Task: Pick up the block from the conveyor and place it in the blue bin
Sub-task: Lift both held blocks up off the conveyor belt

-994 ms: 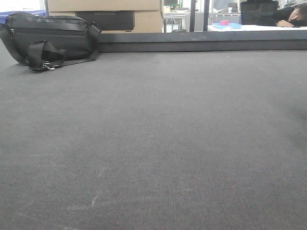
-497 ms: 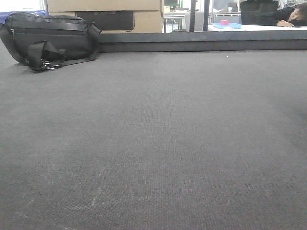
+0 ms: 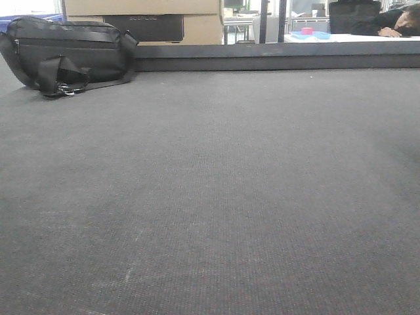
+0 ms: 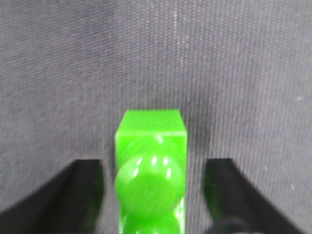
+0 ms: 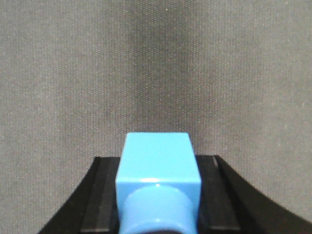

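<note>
The broad dark grey woven conveyor [image 3: 216, 197] looks unchanged over the last second; the black fabric bag [image 3: 65, 52] barely shifts. Left gripper [image 4: 153, 168] jaws stand apart around the green plastic block [image 4: 151, 131]; right gripper [image 5: 157, 163] jaws clamp the blue plastic block [image 5: 157, 153], probably ready for binning.

**One faint brand mark, far left beyond the belt**

The dark box [image 3: 144, 27] stands past the far rail of the conveyor [image 3: 216, 197], just right of the black bag [image 3: 65, 52] and below a cardboard carton [image 3: 141, 6]. It carries pale lettering along its upper front that seems to read "ECOFLOW". The letters are small and soft, so the spelling is not certain. Neither wrist view shows any legible text.
</note>
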Controlling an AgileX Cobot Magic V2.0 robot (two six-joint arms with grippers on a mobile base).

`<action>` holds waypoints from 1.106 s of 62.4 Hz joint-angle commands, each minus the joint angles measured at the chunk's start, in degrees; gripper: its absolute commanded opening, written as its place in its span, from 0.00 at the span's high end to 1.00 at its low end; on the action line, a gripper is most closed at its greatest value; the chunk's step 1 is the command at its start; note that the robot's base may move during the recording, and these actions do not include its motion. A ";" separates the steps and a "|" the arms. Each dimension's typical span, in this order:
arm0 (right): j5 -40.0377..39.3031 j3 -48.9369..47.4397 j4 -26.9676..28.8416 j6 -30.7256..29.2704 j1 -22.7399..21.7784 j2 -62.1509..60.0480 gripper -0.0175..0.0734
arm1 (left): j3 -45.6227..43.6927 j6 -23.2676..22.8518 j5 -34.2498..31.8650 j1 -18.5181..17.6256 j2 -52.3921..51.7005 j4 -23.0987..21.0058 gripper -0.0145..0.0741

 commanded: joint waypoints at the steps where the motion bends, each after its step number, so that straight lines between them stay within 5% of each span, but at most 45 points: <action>1: -0.99 -0.39 -0.29 -0.01 -0.01 -0.54 0.98 | 0.04 -0.12 -0.69 -0.31 -0.26 0.34 0.65; 9: -0.99 -0.39 -0.29 -0.01 -0.01 -0.54 0.98 | -1.55 -0.53 2.85 -0.31 -0.26 1.20 0.96; 18: -1.49 -1.14 -0.29 -0.01 -0.01 -2.04 0.98 | -6.34 -0.53 6.02 -0.31 -2.08 1.00 0.96; 27: -4.93 -1.47 -0.29 -0.69 -0.01 -5.67 0.98 | -7.78 0.15 2.74 -0.31 -9.44 -4.74 0.96; 38: -13.44 0.95 -0.29 -1.13 -0.01 -12.53 0.98 | -1.74 1.80 -11.98 -2.15 -22.46 -7.64 0.96; 62: -36.22 20.68 -0.29 -1.13 -0.01 -32.67 0.98 | 31.01 1.50 -43.64 -4.31 -52.13 -8.73 0.96; 69: -42.24 25.49 -0.29 -1.13 -0.01 -35.53 0.98 | 39.26 1.50 -48.08 -4.31 -58.63 -8.73 0.96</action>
